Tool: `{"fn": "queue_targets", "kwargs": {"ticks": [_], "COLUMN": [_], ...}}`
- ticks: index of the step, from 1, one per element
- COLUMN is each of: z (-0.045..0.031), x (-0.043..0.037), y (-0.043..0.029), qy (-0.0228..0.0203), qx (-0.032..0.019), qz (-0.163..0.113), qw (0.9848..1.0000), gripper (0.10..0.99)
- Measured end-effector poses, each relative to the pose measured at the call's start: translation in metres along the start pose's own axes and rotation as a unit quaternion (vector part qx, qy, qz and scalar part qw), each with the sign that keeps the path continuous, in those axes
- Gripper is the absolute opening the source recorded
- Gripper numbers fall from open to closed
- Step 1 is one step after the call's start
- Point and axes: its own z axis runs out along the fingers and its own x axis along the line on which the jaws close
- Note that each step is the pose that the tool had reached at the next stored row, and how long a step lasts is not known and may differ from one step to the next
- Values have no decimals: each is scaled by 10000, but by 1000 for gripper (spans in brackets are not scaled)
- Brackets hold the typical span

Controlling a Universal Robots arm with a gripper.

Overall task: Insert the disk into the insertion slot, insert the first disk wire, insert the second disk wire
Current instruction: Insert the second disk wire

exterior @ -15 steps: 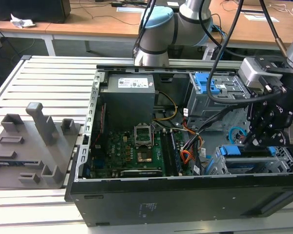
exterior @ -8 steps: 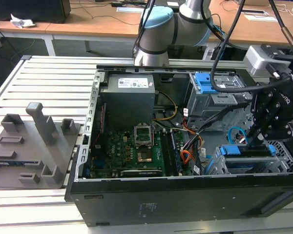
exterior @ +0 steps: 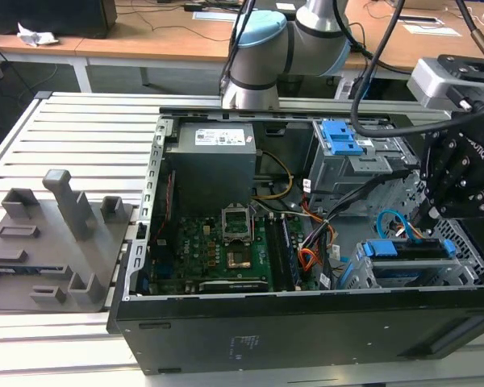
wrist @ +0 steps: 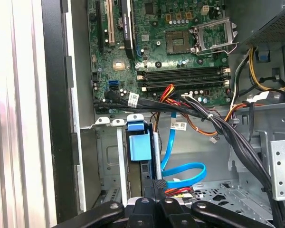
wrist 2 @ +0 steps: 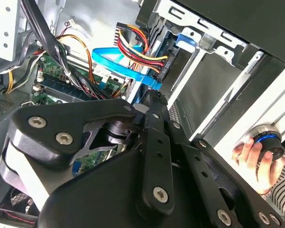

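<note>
Low at the exterior view's right, the disk [exterior: 410, 250] is already sitting in the insertion slot [exterior: 403, 276]. The gripper [wrist 2: 155, 97] is hovering at its rear edge, fingers looking pressed together. The first disk wire [wrist 2: 141, 53] is appearing plugged in, I judge. The second disk wire [wrist 2: 116, 64] is looping nearby; whether its plug is seated, I cannot tell.

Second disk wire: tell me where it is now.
The second disk wire loops at the exterior view's right, between the disk and the end effector.
</note>
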Motion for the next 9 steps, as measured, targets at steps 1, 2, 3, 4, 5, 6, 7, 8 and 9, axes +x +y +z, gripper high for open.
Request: {"fn": "queue_targets", "kwargs": {"ticks": [1, 2, 3, 4, 5, 6, 7, 8, 9], "z": [-1, -1, 1, 1, 2, 2, 2, 2, 2], "x": [1, 2, 3, 4, 4, 4, 4, 4, 4], "y": [9, 20, 36, 41, 41, 41, 42, 43, 43], "qy": [1, 2, 0, 0, 0, 0, 0, 0, 1], "qx": [0, 0, 0, 0, 0, 0, 0, 0, 0], "qz": [-1, -1, 0, 0, 0, -1, 0, 0, 0], "qw": [10000, 10000, 10000, 10000, 10000, 10000, 10000, 10000, 10000], "gripper": [106, 106, 106, 106, 106, 106, 106, 106, 106]}}
